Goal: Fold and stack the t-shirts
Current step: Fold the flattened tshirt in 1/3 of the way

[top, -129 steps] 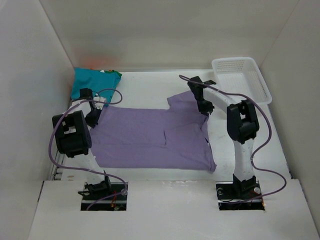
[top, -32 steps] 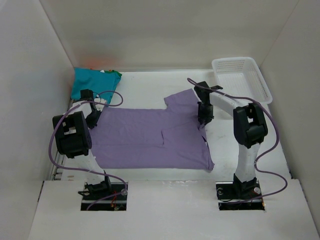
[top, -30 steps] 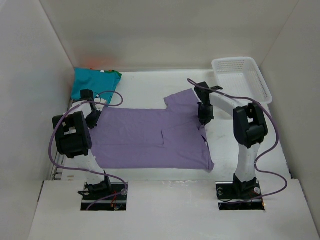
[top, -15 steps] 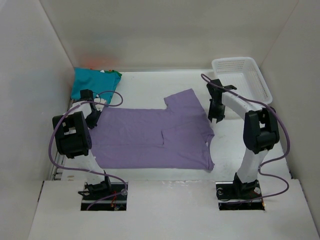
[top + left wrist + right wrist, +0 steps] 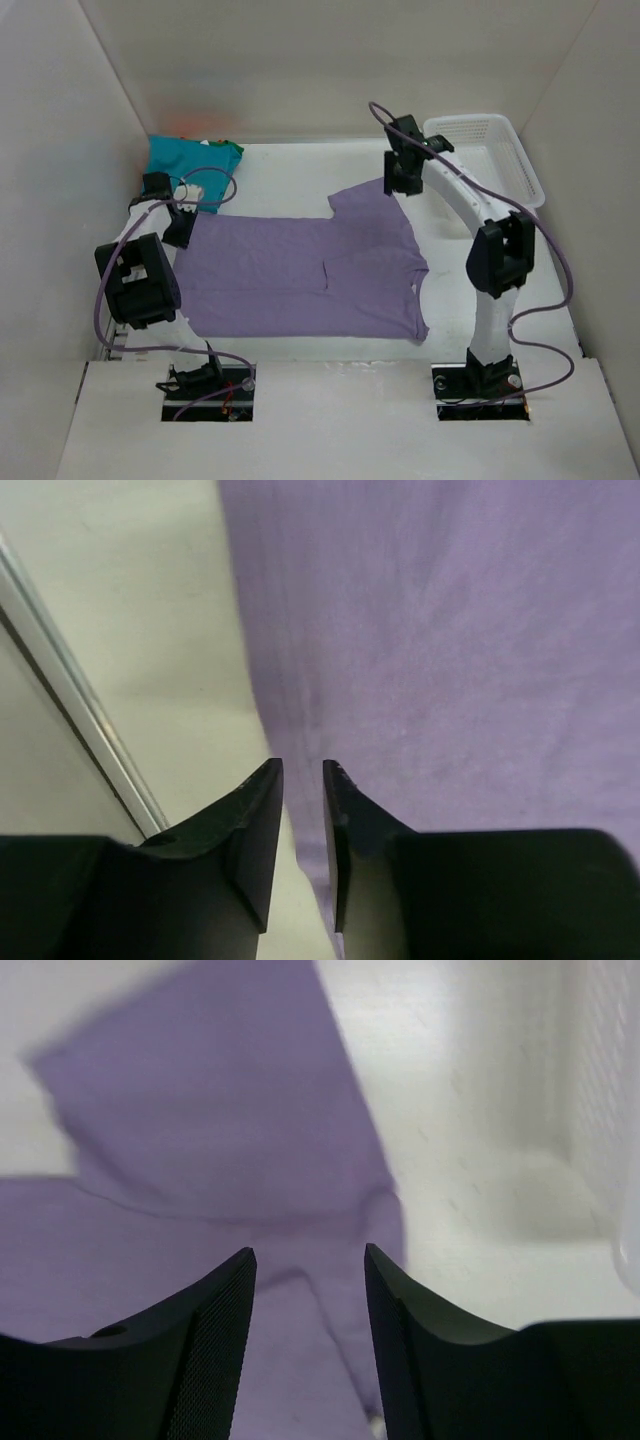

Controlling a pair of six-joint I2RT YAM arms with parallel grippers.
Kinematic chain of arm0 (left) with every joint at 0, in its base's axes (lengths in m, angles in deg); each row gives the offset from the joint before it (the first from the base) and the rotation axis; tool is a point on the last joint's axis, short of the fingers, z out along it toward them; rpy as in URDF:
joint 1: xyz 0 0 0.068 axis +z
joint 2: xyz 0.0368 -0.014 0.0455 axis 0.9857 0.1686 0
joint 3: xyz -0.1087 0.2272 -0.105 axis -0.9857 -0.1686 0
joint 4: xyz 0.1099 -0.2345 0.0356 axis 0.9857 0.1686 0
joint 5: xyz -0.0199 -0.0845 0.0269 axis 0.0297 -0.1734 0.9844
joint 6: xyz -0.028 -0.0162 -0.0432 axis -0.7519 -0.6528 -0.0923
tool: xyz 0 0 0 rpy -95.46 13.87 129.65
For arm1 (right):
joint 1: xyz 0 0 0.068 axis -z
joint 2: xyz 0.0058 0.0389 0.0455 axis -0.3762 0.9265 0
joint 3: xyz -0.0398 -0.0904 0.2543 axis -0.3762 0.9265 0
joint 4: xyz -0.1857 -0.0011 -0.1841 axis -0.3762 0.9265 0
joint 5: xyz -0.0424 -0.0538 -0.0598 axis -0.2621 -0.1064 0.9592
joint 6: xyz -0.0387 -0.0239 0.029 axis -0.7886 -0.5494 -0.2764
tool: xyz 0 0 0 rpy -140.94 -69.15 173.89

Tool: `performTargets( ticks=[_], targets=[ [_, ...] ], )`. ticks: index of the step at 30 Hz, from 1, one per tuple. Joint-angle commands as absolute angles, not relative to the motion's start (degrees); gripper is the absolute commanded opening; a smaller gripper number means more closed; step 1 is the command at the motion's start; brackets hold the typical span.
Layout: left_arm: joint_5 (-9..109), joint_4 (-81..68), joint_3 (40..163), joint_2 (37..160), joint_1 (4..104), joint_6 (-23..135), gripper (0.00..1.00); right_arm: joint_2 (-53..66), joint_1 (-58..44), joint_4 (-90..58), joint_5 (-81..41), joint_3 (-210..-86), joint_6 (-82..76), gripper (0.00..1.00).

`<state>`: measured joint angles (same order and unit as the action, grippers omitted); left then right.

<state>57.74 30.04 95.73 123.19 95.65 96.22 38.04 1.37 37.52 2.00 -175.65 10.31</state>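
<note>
The lavender t-shirt (image 5: pixel 300 265) lies spread flat in the middle of the table. My left gripper (image 5: pixel 180 232) hovers over its left edge; in the left wrist view (image 5: pixel 302 768) the jaws stand only narrowly apart, and the shirt's edge (image 5: pixel 450 630) runs flat beneath them. My right gripper (image 5: pixel 395 182) is open and empty above the shirt's far right sleeve (image 5: pixel 220 1100), also shown in the right wrist view (image 5: pixel 308 1252). A teal shirt (image 5: pixel 180 162) lies bunched at the back left, with a dark green bit (image 5: pixel 228 148) beside it. The orange shirt is not clearly visible.
The white lattice basket (image 5: pixel 485 155) stands at the back right, close to my right gripper, and its wall shows in the right wrist view (image 5: pixel 610 1080). A metal strip (image 5: pixel 70 700) runs along the table's left edge beside my left gripper. White walls enclose the table.
My right gripper left the shirt's right edge and moved back over the far sleeve. The shirt's right side now lies flatter. My left arm shifted slightly back and left.
</note>
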Motion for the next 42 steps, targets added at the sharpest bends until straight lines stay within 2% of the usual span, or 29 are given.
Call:
performTargets(
  ticks=[1, 4, 7, 15, 19, 22, 27, 29, 31, 33, 35, 37, 38, 40, 42],
  targets=[
    [50.8, 30.1, 100.8, 119.8, 96.2, 93.0, 0.24, 46.0, 0.3, 38.0, 1.6, -189.4, 8.8, 0.53],
    [51.1, 30.2, 103.5, 123.9, 96.3, 91.0, 0.27, 55.8, 3.3, 39.6, 0.1, -202.3, 10.8, 0.61],
    [50.9, 30.2, 107.1, 128.1, 96.8, 87.5, 0.34, 63.9, 5.2, 41.2, -2.1, -211.6, 13.8, 0.69],
    [52.3, 31.2, 116.3, 137.5, 96.8, 82.8, 0.47, 74.8, 6.1, 42.0, -9.5, -219.6, 23.3, 0.68],
    [54.4, 31.8, 117.5, 140.4, 96.6, 82.9, 0.50, 77.5, 6.1, 42.5, -13.7, -221.7, 26.5, 0.65],
    [54.9, 31.8, 117.6, 141.6, 96.4, 82.8, 0.51, 78.9, 6.1, 42.4, -16.8, -222.2, 28.1, 0.56],
    [54.0, 32.0, 117.0, 143.1, 96.1, 82.5, 0.49, 79.3, 6.0, 42.2, -17.8, -222.4, 27.8, 0.26],
    [53.4, 32.1, 117.0, 143.7, 95.3, 82.7, 0.43, 79.2, 6.0, 42.2, -17.9, -222.3, 27.6, 0.10],
    [52.4, 32.2, 116.9, 143.9, 94.4, 82.9, 0.33, 78.9, 6.0, 42.4, -17.5, -221.9, 27.1, 0.03],
    [51.8, 32.2, 116.7, 143.9, 93.8, 82.9, 0.22, 77.7, 6.0, 42.1, -16.7, -220.6, 26.6, 0.03],
    [51.7, 32.2, 116.4, 143.6, 93.6, 83.1, 0.14, 75.7, 6.0, 41.5, -13.7, -219.5, 25.6, 0.20],
    [51.7, 32.2, 115.6, 142.9, 93.6, 83.5, 0.08, 73.8, 6.0, 41.1, -7.4, -219.3, 23.3, 0.30],
    [51.7, 32.2, 115.0, 142.3, 93.6, 83.9, 0.06, 73.1, 6.0, 41.0, -3.4, -219.3, 22.0, 0.36],
    [51.7, 32.2, 113.5, 141.2, 93.6, 85.0, 0.05, 72.5, 6.0, 41.2, 1.5, -219.3, 19.8, 0.40],
    [52.2, 32.0, 111.4, 139.8, 93.6, 86.3, 0.05, 73.6, 6.0, 42.8, 1.3, -219.3, 18.2, 0.47]
  ],
)
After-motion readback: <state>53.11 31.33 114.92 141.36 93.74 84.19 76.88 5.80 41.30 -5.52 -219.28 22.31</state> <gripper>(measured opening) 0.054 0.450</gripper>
